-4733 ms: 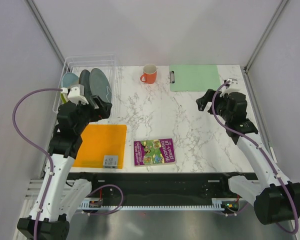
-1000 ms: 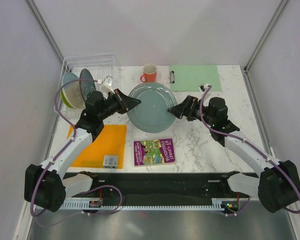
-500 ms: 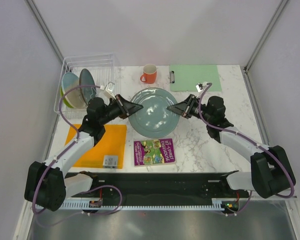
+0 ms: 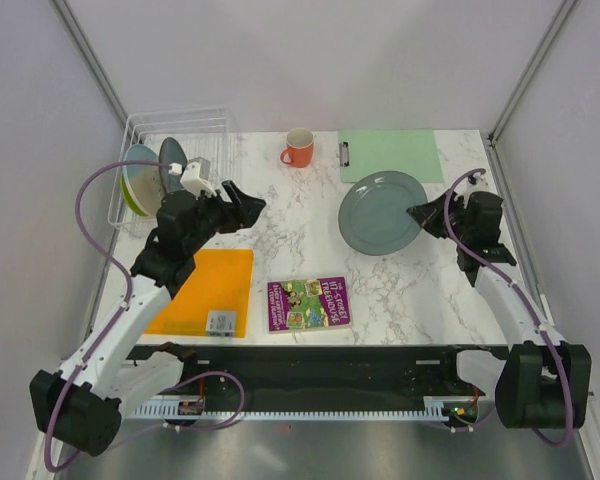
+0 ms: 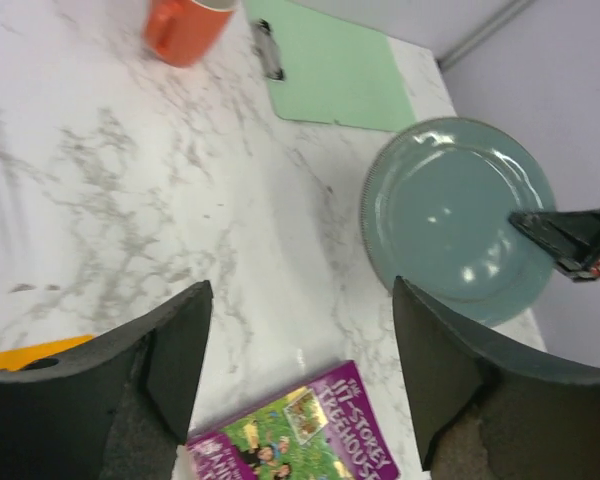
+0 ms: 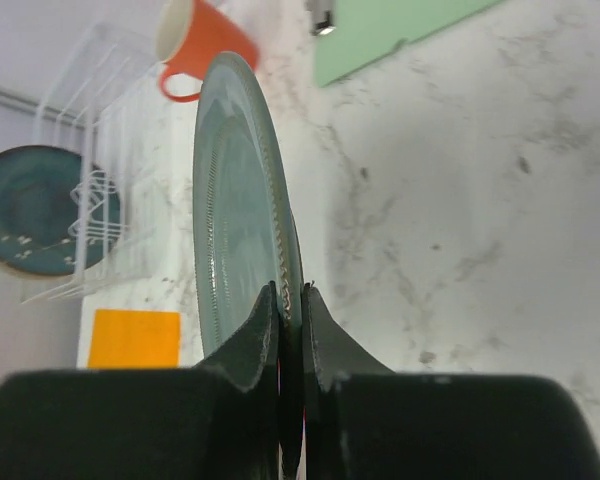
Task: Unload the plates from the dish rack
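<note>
My right gripper [image 4: 421, 212] is shut on the right rim of the grey-green plate [image 4: 380, 212], which is over the right half of the table. In the right wrist view the plate [image 6: 232, 200] is seen edge-on, pinched between the fingers of the right gripper [image 6: 291, 297]. My left gripper [image 4: 250, 201] is open and holds nothing, left of the table's middle, well apart from the plate [image 5: 450, 215]. Its fingers [image 5: 185, 350] frame marble and part of the purple book. The dish rack [image 4: 212, 120] at the back left holds a dark teal plate [image 4: 173, 160], a cream-and-blue plate [image 4: 139, 165] and a lime green plate [image 4: 130, 198].
An orange mug [image 4: 299, 148] and a green clipboard [image 4: 390, 154] lie at the back. A purple book [image 4: 309, 303] and an orange mat [image 4: 205, 285] with a small grey card [image 4: 220, 321] lie near the front edge.
The left gripper opened, let go of the grey-green plate and pulled back left. The right gripper, shut on the plate's rim, carried it to the right.
</note>
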Action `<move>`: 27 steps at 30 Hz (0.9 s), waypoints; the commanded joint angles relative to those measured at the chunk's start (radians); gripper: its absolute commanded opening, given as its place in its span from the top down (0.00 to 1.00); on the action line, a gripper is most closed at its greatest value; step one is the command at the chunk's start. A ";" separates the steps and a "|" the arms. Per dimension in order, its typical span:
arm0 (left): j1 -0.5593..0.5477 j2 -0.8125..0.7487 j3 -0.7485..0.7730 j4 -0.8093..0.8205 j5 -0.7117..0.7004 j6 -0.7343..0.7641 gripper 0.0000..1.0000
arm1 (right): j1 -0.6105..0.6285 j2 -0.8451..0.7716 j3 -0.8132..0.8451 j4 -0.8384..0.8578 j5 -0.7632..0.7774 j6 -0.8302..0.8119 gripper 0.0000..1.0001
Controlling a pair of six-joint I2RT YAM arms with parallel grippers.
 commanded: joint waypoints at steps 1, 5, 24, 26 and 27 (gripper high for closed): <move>0.002 -0.107 0.022 -0.146 -0.258 0.197 0.18 | -0.072 0.016 0.054 -0.021 -0.007 -0.025 1.00; 0.001 -0.199 0.012 -0.172 -0.381 0.252 0.08 | -0.109 0.098 0.033 0.021 -0.024 -0.016 1.00; 0.002 -0.285 0.058 -0.249 -0.535 0.318 0.07 | -0.149 0.402 -0.087 0.007 0.033 0.005 1.00; 0.004 -0.263 0.072 -0.257 -0.537 0.323 0.07 | -0.149 0.411 -0.113 0.002 0.042 -0.004 0.85; 0.002 -0.259 0.077 -0.257 -0.538 0.327 0.06 | -0.150 0.411 -0.116 -0.010 0.050 -0.011 0.81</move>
